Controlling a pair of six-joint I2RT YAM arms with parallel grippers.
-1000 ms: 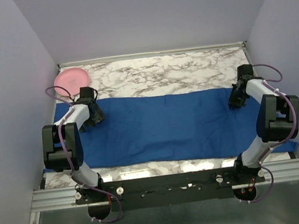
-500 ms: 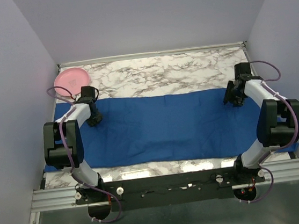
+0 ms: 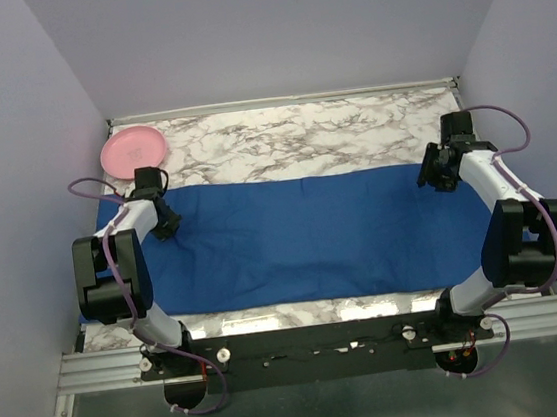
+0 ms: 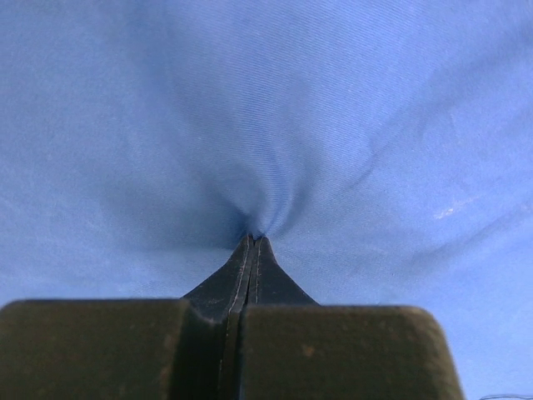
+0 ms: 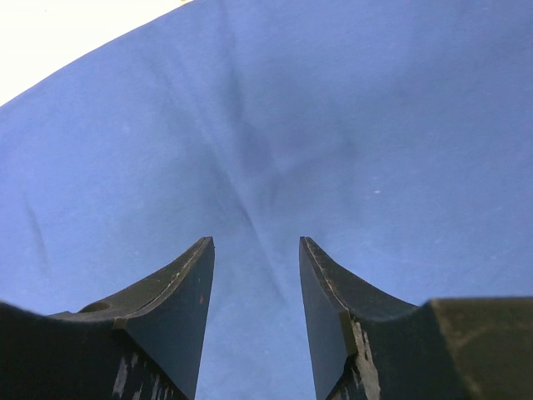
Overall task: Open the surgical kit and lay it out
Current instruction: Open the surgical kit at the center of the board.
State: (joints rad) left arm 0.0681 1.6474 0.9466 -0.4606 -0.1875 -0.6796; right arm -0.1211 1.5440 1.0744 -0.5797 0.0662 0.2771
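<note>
The large royal-blue cloth wrap (image 3: 312, 235) is lying spread as a wide band across the white-and-grey marbled tabletop (image 3: 300, 135). It is reaching from the left side to the right, with bare marble showing beyond its far edge and along its near edge.

The left end effector (image 3: 165, 223) is pressing down near the cloth's far left corner. In the left wrist view its fingertips (image 4: 241, 275) are closing tight together on a small pinch of the blue fabric, and creases are radiating out from that point.

The right end effector (image 3: 436, 175) is sitting over the far right part of the cloth. In the right wrist view its two dark fingers (image 5: 179, 283) are standing partly apart with nothing held between them, and blue fabric is showing through the gap. The tips are not touching the cloth. A pale strip is showing past the cloth's edge at the upper left of that view.

A round pink plastic dish (image 3: 133, 150) is sitting on the tabletop at the far left corner, just beyond the cloth. A faint mark at its middle is too small to read. Whether anything is lying under the cloth cannot be told.
</note>
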